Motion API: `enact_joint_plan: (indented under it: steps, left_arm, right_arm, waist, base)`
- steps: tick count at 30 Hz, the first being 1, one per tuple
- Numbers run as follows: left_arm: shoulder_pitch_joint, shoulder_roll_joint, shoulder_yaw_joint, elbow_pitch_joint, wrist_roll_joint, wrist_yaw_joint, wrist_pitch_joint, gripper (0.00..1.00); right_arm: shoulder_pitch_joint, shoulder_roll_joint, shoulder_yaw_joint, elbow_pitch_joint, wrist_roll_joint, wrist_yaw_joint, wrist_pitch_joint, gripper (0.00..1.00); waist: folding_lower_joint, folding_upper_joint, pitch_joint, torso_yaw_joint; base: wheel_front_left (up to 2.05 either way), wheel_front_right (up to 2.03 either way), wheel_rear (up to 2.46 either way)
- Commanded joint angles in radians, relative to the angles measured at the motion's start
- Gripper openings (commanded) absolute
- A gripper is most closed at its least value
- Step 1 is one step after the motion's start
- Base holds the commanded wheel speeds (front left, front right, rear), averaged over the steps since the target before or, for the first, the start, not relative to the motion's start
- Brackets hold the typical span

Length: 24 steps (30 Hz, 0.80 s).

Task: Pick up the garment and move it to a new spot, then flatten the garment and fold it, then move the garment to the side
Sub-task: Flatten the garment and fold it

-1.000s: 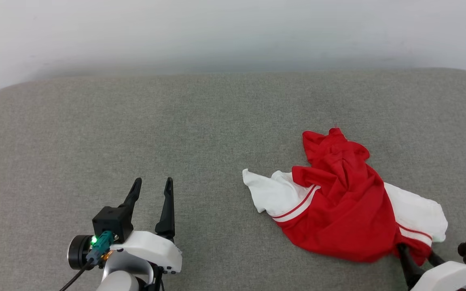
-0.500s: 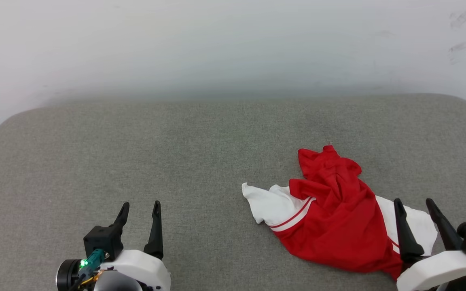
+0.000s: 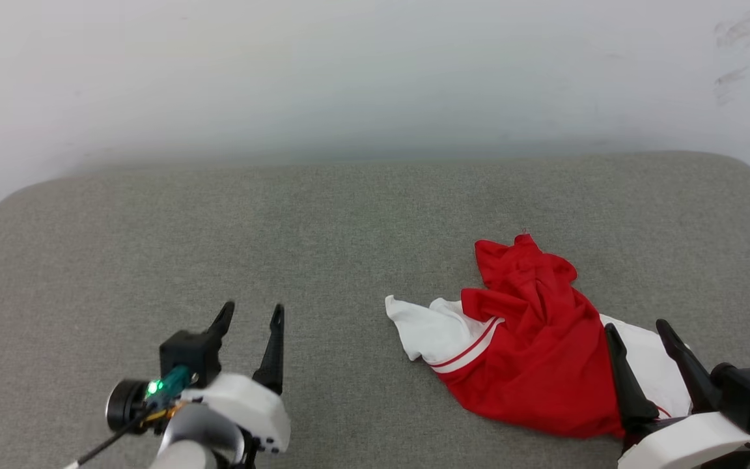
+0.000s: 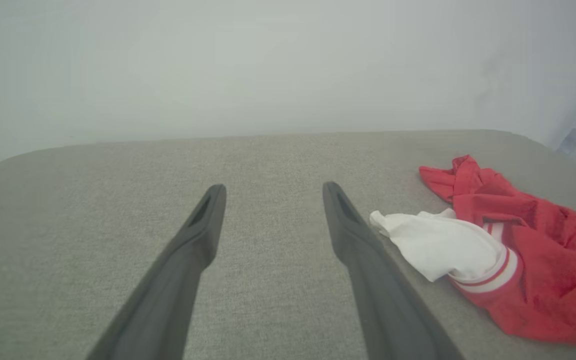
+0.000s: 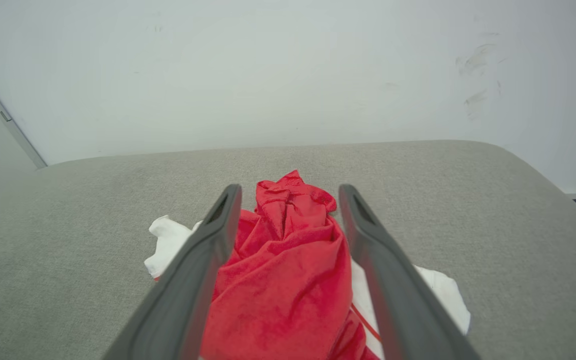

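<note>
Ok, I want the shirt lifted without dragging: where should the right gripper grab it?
Probably the bunched red ridge of the shirt, approached from the near edge: the right gripper stands open with that raised fold lined up between its fingers.

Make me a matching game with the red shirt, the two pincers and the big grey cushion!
Things:
1. garment
2. left pincer
3. right pincer
4. grey cushion

States:
A. open, bare grey seen between its fingers
B. crumpled in a heap
C. lies under everything else
D. open, red cloth seen between its fingers

Pairs: 1-B, 2-A, 3-D, 4-C
</note>
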Motion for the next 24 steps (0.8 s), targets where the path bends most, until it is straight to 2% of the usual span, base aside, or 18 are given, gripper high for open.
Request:
enact_joint_plan:
  steps: [1, 4, 9, 16, 19, 24]
  left_arm:
    - [-0.040, 0.004, -0.008, -0.006, 0.008, -0.011, 0.014, 1.00]
    - [-0.143, 0.002, -0.041, 0.000, 0.025, -0.050, 0.064, 1.00]
    - [-0.326, -0.036, -0.108, 0.043, 0.020, -0.134, 0.181, 1.00]
    - [-0.498, -0.084, -0.199, 0.205, -0.022, -0.251, 0.409, 1.00]
    - [-0.544, -0.094, -0.226, 0.278, -0.037, -0.280, 0.496, 1.00]
    - [-0.582, -0.103, -0.255, 0.369, -0.062, -0.301, 0.605, 1.00]
  right_arm:
    - [-0.001, 0.002, 0.003, -0.009, 0.000, 0.000, -0.002, 1.00]
    - [-0.026, 0.002, 0.008, -0.025, -0.006, 0.000, 0.003, 1.00]
    - [-0.067, 0.002, 0.017, -0.043, -0.006, 0.000, -0.003, 1.00]
    - [-0.110, 0.002, 0.036, -0.029, 0.005, 0.000, -0.015, 1.00]
    - [-0.126, 0.002, 0.036, -0.021, 0.011, 0.000, -0.022, 1.00]
    - [-0.136, 0.002, 0.042, -0.007, 0.020, 0.000, -0.031, 1.00]
  waist:
    - [0.0001, 0.0000, 0.010, 0.000]
    - [0.0001, 0.0000, 0.046, -0.005]
    - [0.0001, 0.0000, 0.128, -0.026]
    - [0.0001, 0.0000, 0.215, -0.076]
    - [0.0001, 0.0000, 0.248, -0.094]
    - [0.0001, 0.0000, 0.280, -0.115]
  base:
    - [0.00, 0.00, 0.00]
    - [0.00, 0.00, 0.00]
    - [0.00, 0.00, 0.00]
    - [0.00, 0.00, 0.00]
    - [0.00, 0.00, 0.00]
    - [0.00, 0.00, 0.00]
